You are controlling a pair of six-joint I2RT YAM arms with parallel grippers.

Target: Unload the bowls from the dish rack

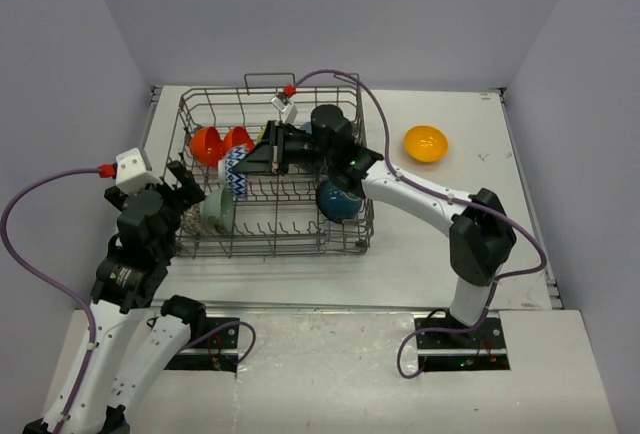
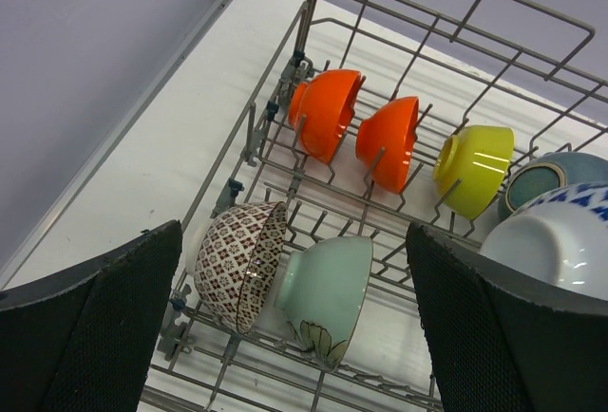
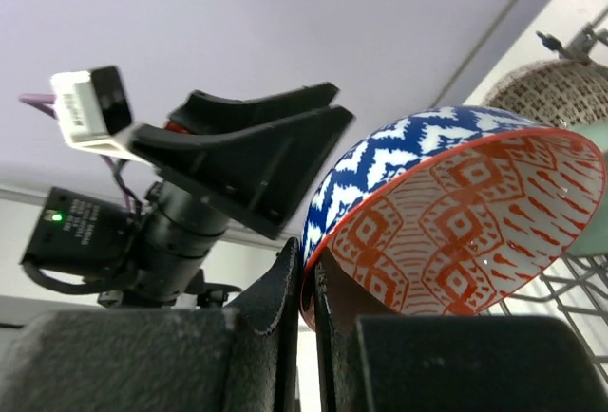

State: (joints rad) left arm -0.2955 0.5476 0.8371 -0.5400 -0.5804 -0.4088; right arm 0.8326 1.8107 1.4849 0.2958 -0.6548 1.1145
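The grey wire dish rack [image 1: 200, 244] holds two orange-red bowls [image 2: 328, 113], a lime bowl [image 2: 475, 167], a dark blue bowl [image 1: 338, 204], a pale green bowl [image 2: 332, 290] and a brown-patterned bowl [image 2: 237, 265]. My right gripper [image 3: 312, 284] is shut on the rim of a blue-and-white zigzag bowl with a red-patterned inside [image 3: 456, 232], held over the rack [image 1: 236, 169]. My left gripper [image 2: 294, 336] is open and empty, above the rack's left end, over the pale green and brown-patterned bowls. A yellow bowl [image 1: 425, 143] sits on the table right of the rack.
Pale lavender walls close the table on the left, back and right. The right arm [image 1: 430, 199] reaches across the rack's right end. The rack's wire handle loop [image 1: 270, 79] stands at its far side.
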